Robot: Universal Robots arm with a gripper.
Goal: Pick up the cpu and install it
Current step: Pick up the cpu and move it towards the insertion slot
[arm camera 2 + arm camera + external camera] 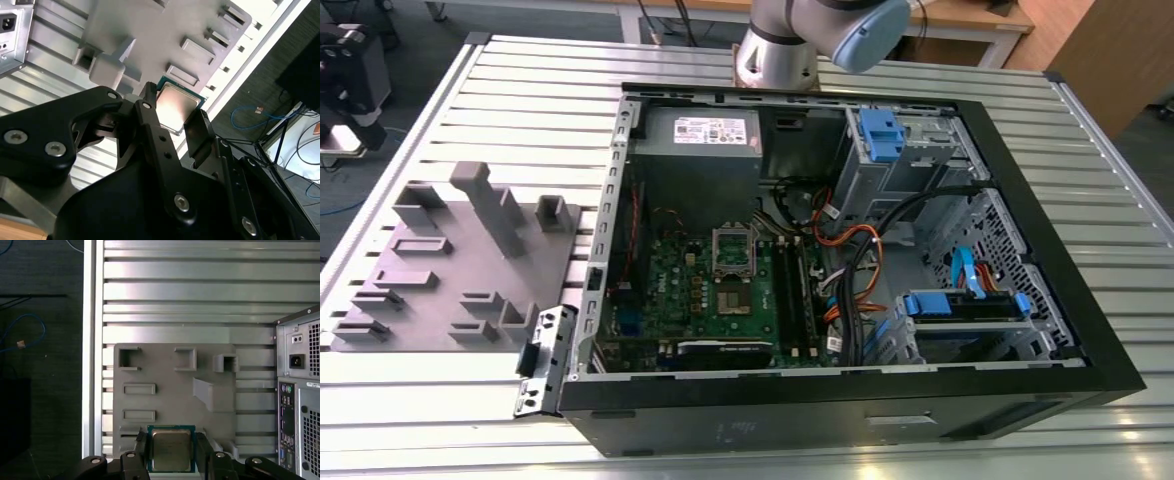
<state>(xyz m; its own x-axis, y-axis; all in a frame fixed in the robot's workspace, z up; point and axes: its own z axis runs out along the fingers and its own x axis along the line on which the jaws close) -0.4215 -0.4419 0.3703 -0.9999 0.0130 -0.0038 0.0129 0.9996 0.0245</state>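
Case [299, 405] sits off to one side of the gripper [172, 442] and lower down. Below the gripper lies a grey tray [170, 370] on the slatted table [200, 285]. In the first wrist view the gripper is closed to the cpu's width, a finger [140, 452] on each opposite edge, holding the cpu [172, 455] flat and clear of the tray. It looks light, stiff and thin, with a slick metal top. Its underside is probably fragile, so the bare edges seem the right hold, squeezed gently.
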